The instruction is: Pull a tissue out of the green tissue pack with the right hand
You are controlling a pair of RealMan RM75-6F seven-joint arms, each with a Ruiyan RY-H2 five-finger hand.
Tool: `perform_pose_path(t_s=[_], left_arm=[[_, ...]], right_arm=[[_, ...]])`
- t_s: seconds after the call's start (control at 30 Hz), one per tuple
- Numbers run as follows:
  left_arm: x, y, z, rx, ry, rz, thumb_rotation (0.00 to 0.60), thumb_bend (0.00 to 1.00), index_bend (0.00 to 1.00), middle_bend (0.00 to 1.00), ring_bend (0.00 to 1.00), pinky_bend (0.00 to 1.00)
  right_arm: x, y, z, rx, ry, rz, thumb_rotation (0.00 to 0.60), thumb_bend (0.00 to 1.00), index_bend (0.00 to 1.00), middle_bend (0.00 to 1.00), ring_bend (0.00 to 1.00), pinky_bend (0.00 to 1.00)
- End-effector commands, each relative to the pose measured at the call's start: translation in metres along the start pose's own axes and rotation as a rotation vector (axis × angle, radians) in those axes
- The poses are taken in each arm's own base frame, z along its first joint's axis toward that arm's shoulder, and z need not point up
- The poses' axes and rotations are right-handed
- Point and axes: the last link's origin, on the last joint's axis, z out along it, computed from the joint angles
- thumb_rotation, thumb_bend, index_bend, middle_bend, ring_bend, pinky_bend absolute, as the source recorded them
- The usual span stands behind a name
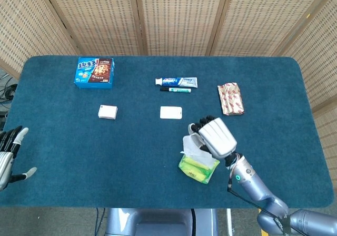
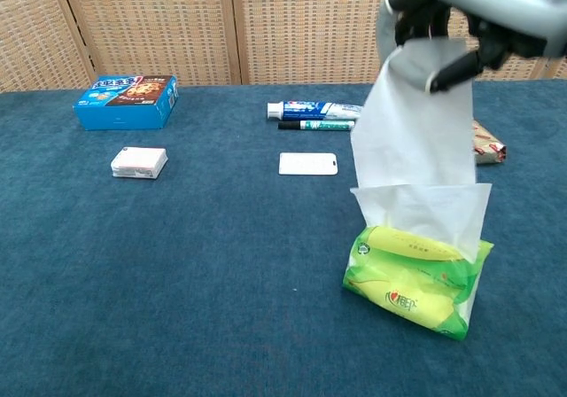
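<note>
The right hand (image 2: 483, 7) is up high over the near right part of the blue tabletop (image 1: 63, 141), its fingers (image 2: 447, 73) pinching the top edge of a white tissue (image 2: 416, 136) that hangs down in a long sheet. The bottom of that sheet runs into the mouth of the green tissue pack (image 2: 415, 282), where a second tissue stands up out of the opening. The pack sits on the tabletop, not far from the near edge, with open blue cloth to its left and in front of it. Just beyond it lies a small white card (image 1: 170, 112), and further back a toothpaste tube (image 1: 176, 81) with a marker pen (image 1: 176, 90) right beside it. A brown snack packet (image 1: 230, 99) lies off to the right, behind the raised hand, partly hidden by the tissue in the chest view. Over on the far left are a blue biscuit box (image 1: 94, 72) and a small white pack (image 1: 107, 112), well apart from everything else. The left hand (image 1: 9, 157) is held above the left edge of the tabletop, fingers spread and holding nothing. The whole middle-left stretch of cloth is bare.
</note>
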Motion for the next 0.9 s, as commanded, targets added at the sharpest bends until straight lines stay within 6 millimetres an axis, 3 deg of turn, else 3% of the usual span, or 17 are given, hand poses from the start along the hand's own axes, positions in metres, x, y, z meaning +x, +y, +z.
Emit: perform_pose_path(t_s=[0.03,0.17,0.4,0.7,0.9], left_arm=[[0.001,-0.001,0.001,0.005,0.002,-0.005,0.600,0.02,0.00,0.00,0.00,0.00],[0.002,-0.004,0.003,0.017,0.000,-0.014,0.600,0.02,0.00,0.00,0.00,0.00],[0.004,-0.009,0.008,0.036,-0.010,-0.027,0.600,0.02,0.00,0.00,0.00,0.00],[0.004,-0.016,0.015,0.067,-0.026,-0.045,0.600,0.02,0.00,0.00,0.00,0.00],[0.004,-0.016,0.016,0.070,-0.031,-0.047,0.600,0.02,0.00,0.00,0.00,0.00]], right_arm=[[0.040,0.006,0.039,-0.010,0.113,-0.010,0.600,0.61,0.66,0.69,0.60,0.57],[0.055,0.015,0.078,-0.101,0.150,0.140,0.600,0.61,0.66,0.69,0.60,0.56],[0.023,0.029,0.116,-0.252,0.103,0.306,0.600,0.57,0.66,0.69,0.60,0.56],[-0.049,0.049,0.131,-0.487,-0.004,0.624,0.600,0.57,0.66,0.69,0.60,0.57],[-0.066,0.060,0.135,-0.540,0.005,0.690,0.600,0.57,0.66,0.69,0.60,0.57]])
